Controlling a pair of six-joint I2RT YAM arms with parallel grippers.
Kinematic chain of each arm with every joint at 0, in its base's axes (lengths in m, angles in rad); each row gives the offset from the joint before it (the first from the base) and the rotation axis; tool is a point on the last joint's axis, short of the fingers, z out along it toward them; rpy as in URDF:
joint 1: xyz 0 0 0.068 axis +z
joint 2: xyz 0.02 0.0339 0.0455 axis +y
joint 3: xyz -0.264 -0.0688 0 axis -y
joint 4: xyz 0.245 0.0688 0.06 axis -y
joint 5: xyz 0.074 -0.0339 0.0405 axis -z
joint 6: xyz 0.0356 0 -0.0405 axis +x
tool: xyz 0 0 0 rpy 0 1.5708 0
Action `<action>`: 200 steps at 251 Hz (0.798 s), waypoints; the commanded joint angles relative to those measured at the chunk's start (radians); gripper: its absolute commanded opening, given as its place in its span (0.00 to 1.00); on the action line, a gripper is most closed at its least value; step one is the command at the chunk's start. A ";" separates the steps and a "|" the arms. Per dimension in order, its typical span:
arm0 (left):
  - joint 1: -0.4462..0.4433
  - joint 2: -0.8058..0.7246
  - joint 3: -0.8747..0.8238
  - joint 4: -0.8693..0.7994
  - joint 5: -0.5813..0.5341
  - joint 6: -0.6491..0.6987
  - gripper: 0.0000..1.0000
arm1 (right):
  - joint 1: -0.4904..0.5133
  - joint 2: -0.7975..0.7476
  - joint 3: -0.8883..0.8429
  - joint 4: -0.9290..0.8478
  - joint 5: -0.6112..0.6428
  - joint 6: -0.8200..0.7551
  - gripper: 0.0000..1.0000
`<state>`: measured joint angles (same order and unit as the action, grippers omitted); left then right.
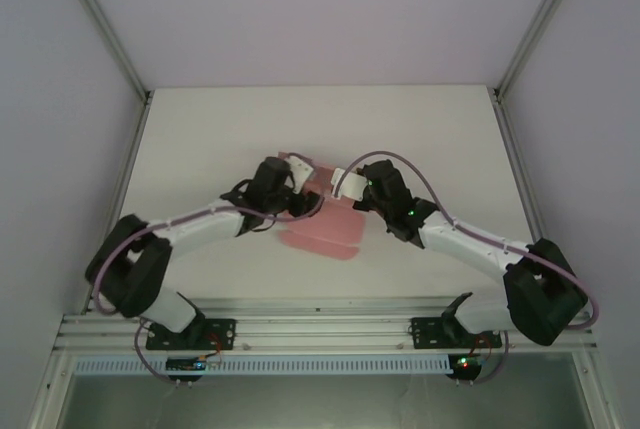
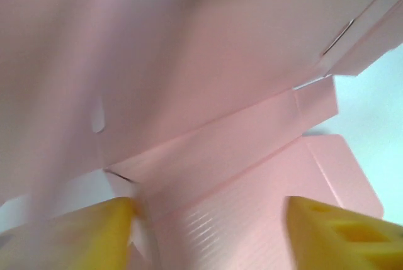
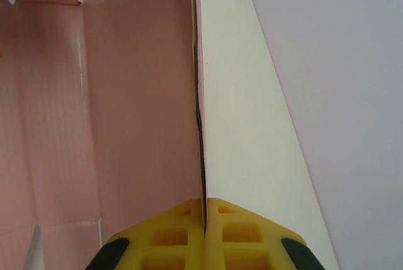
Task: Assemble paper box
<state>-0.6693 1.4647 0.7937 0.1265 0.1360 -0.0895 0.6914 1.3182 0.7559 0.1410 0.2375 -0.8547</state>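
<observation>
Here right claw (image 3: 204, 218) clamps the paper box (image 3: 126, 106); left claw (image 2: 211, 223) gapes.

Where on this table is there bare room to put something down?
The far half of the table, from the box to the back wall, is bare. So is the right side beyond the right arm, and a strip between box and near rail. The centre is crowded: left gripper and right gripper meet at the box.

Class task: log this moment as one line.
paper box: partly folded | left gripper: open, straddling box | right gripper: shut on box panel
</observation>
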 commanded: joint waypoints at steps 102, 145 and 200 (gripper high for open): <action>0.447 -0.380 -0.176 0.014 0.000 -0.315 1.00 | -0.010 -0.001 -0.018 0.094 -0.020 -0.092 0.00; 0.622 -0.179 -0.094 0.100 0.196 -0.421 1.00 | -0.010 -0.023 -0.013 0.086 -0.050 -0.092 0.00; 0.615 0.089 0.040 0.256 0.639 -0.367 1.00 | -0.010 -0.029 -0.015 0.077 -0.070 -0.083 0.00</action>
<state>-0.0414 1.4727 0.7662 0.2218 0.4377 -0.4477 0.6765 1.3151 0.7288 0.2131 0.1856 -0.9360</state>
